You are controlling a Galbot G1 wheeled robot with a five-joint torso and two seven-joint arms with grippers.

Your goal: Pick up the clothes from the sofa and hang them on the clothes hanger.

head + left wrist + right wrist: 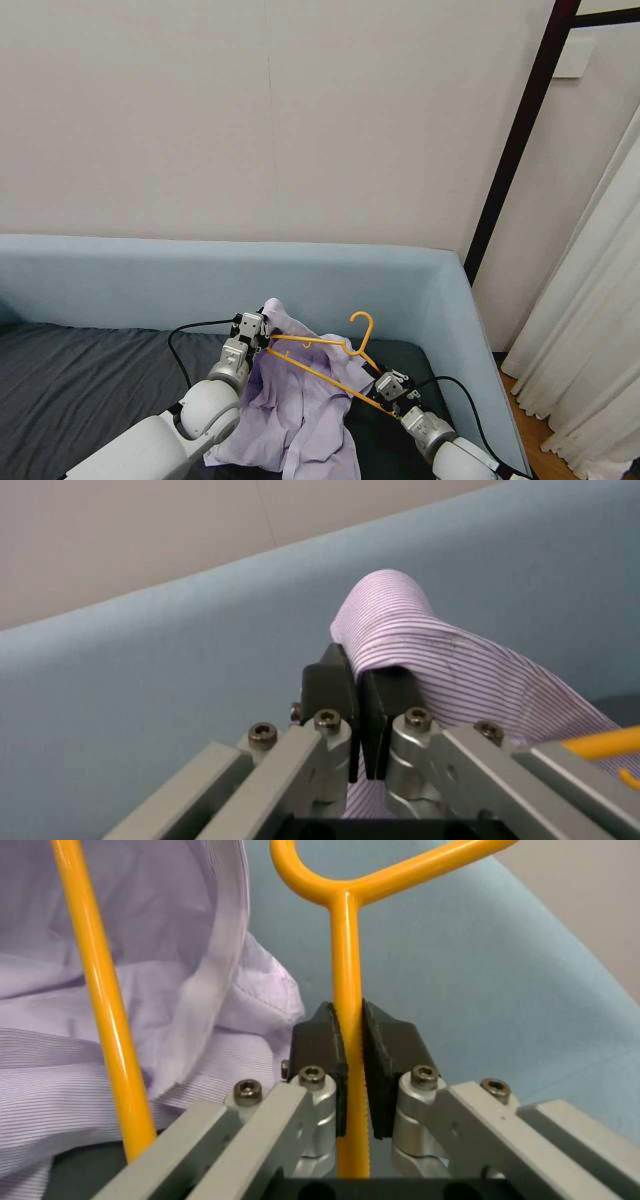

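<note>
A: Check shirt (300,410) position.
B: Raised near sofa's (440,290) right rear corner — partly draped on hanger (345,952), hem on seat (80,370).
A: Confirm grip.
B: Left gripper (358,686): clamped on shirt fabric. Right gripper (348,1042): clamped on hanger rod. Likely outstanding — full seating, hang-up.

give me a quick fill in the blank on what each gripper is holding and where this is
1. The right gripper is shut on the yellow ____.
2. The left gripper is shut on the striped purple ____.
3. Behind both runs the light blue back of the ____.

Missing words: hanger; shirt; sofa.
</note>
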